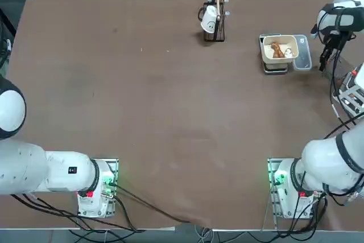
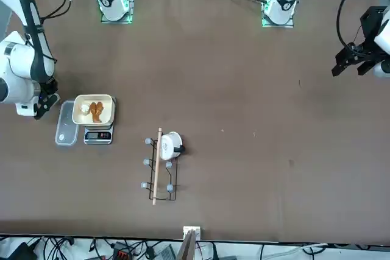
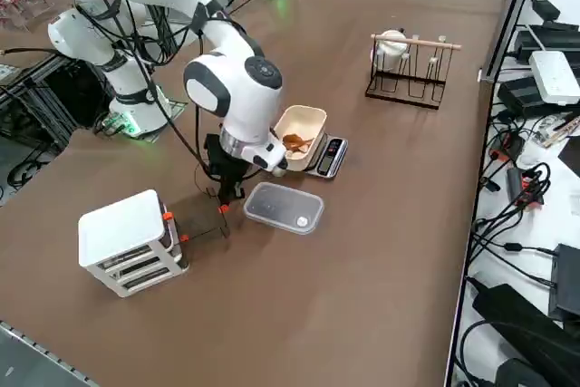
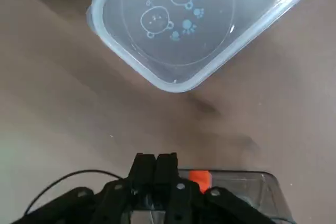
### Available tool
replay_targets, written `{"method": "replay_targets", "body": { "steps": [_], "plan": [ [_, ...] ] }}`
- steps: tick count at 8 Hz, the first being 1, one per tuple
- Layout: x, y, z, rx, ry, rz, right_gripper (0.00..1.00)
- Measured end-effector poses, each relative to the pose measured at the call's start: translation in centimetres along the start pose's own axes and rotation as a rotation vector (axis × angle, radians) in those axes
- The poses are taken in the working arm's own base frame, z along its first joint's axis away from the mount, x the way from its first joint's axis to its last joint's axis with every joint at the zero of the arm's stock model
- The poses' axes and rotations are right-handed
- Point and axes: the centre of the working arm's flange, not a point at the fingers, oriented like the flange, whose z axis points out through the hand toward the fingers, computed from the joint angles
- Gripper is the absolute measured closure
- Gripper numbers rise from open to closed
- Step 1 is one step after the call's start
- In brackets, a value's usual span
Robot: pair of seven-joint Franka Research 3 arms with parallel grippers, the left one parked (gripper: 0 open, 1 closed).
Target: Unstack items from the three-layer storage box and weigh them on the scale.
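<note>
Beside translucent plate (image 3: pixel 283 207) edge, right tool (image 4: pixel 155 167) closed above bare table (image 3: pixel 381 251).

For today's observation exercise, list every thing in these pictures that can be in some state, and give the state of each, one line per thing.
right gripper: shut, empty, just above the table beside the translucent lid.
translucent lid: off, flat on the table beside the scale.
cream tray: open, on the scale, holding both items.
brown item: in the tray.
white item: in the tray.
scale: loaded; display unreadable.
three-layer storage box: upright, stacked.
white cup: hung on the rack.
</note>
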Motion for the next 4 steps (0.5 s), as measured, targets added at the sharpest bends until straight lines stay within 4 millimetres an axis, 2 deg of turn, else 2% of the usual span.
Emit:
{"method": "replay_targets", "body": {
  "steps": [1,4],
  "plan": [
    [-0.1,0.0,0.2,0.000,-0.006,-0.002,0.98],
    [-2.1,0.3,1.8,0.015,-0.036,0.008,0.98]
  ]
}}
